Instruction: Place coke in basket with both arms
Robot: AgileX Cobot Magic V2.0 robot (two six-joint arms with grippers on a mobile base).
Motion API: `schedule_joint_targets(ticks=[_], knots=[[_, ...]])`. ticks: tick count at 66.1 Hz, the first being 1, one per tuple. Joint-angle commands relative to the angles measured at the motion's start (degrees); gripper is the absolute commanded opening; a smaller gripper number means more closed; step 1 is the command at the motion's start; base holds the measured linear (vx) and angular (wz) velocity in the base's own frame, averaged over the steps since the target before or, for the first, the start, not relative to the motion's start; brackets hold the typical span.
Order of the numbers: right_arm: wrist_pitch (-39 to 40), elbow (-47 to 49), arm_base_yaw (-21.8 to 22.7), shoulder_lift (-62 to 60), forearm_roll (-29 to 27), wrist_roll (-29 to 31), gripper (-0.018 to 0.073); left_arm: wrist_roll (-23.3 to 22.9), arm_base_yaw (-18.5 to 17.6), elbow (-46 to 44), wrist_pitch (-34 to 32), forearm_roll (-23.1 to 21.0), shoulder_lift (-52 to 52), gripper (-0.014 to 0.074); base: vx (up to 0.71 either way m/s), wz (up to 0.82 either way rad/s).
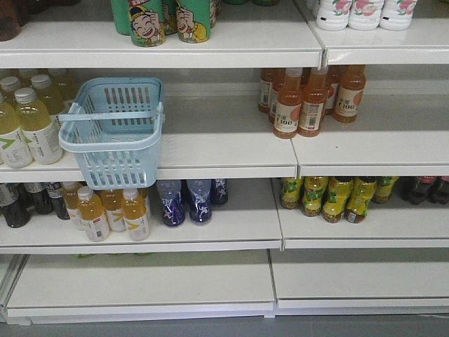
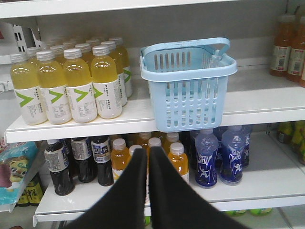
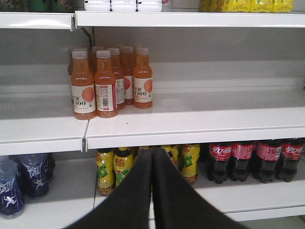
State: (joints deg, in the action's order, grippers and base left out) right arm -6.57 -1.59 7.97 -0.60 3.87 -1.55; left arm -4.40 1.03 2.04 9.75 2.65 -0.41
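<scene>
Coke: the dark bottles w/ red labels are on the lower level, ahead to the R of the R claw; neither claw has one. R claw (image 3: 152, 151): fingers pressed together, nothing btwn them, aimed at the shelves (image 3: 190, 126). Nearest ahead of it, lower level: yellow-green bottles (image 3: 114, 167) straight in front, dark cola bottles w/ red labels (image 3: 245, 160) ahead to its R, blue bottles (image 3: 26, 179) ahead to its L. Above & further back: orange bottles (image 3: 107, 83), a bit L of the claw line. L claw (image 2: 147, 151): also pressed together, empty. Right ahead, lower level: small orange-juice bottles (image 2: 119, 157), dark bottles w/ pale caps (image 2: 78, 160) to its L, blue bottles to its R. One level up: basket (image 2: 187, 105) ahead & slightly R, upright, its btm poking out past the front lip, handle folded down, mouth open upward. Prob. set at the edge so a bottle can drop in from above w/o reaching deep. Big yellow bottles (image 2: 71, 83) stand just L of the basket, close but apart. The board above sits low over the rim in the front view, so approach room looks tight. Task prob. at its start: no coke in either claw yet.
</scene>
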Motion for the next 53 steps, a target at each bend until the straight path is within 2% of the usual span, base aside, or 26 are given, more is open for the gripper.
schedule_joint_targets(ticks=[1, 53], knots=[[3.8, -0.5, 0.5, -0.8, 0.4, 0.2, -0.0010, -0.1, -0.2, -1.9, -4.5, -0.4, -1.1, -0.0006, 0.09, 0.00], [3.8, -0.5, 0.5, -0.8, 0.4, 0.2, -0.0010, -0.1, -0.2, -1.9, -4.5, -0.4, -1.1, -0.0006, 0.07, 0.00]])
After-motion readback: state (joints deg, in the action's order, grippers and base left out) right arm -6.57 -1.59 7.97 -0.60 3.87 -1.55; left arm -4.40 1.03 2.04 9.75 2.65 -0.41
